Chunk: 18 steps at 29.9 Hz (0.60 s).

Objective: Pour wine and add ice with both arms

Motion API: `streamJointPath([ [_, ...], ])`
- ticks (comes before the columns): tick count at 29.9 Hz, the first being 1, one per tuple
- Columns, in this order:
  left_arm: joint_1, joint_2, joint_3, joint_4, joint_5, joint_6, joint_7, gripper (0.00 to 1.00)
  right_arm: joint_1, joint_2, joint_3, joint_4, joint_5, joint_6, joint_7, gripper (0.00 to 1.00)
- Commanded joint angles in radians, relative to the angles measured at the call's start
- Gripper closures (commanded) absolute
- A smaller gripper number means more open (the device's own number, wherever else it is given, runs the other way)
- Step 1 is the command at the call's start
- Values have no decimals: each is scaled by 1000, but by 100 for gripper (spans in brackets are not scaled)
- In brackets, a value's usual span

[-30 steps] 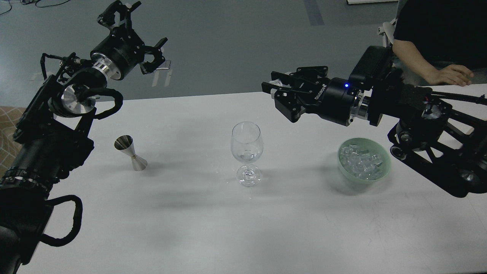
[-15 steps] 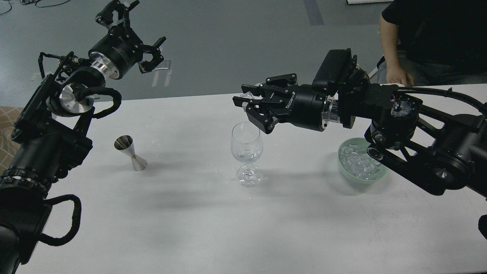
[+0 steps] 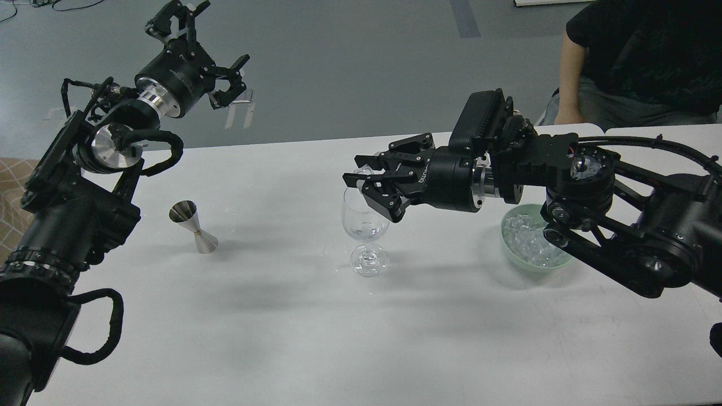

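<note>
A clear stemmed wine glass [image 3: 365, 228] stands at the middle of the white table [image 3: 293, 327], with a small clear piece in the bottom of its bowl. My right gripper [image 3: 360, 173] hovers just over the glass's rim. Its fingers are closed on a small clear ice cube [image 3: 361, 168]. A heap of ice [image 3: 522, 237] lies in a pale green bowl [image 3: 516, 256] to the right, partly hidden under my right arm. My left gripper [image 3: 211, 48] is raised high at the far left, open and empty.
A steel jigger [image 3: 194, 226] stands on the table left of the glass, below my left arm. A person in black [image 3: 637, 56] sits behind the table's far right edge.
My right gripper has moved left and down with the ice cube, from higher up on the right to just above the glass's rim. The person's hand has left the table. My left arm has barely moved.
</note>
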Motion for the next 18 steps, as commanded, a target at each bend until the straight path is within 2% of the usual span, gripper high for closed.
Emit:
streamJointPath([
  [1, 2, -1, 0, 0, -2, 0, -2, 2, 1, 0, -19, -2, -3, 2, -6, 84],
  [10, 2, 2, 0, 0, -8, 0, -2, 2, 1, 0, -21, -14, 6, 2, -6, 81],
  [16, 3, 1, -2, 0, -8, 0, -2, 2, 1, 2, -21, -14, 8, 2, -4, 75],
  [18, 3, 1, -2, 0, -8, 0, -2, 2, 1, 2, -21, -14, 8, 2, -4, 69],
])
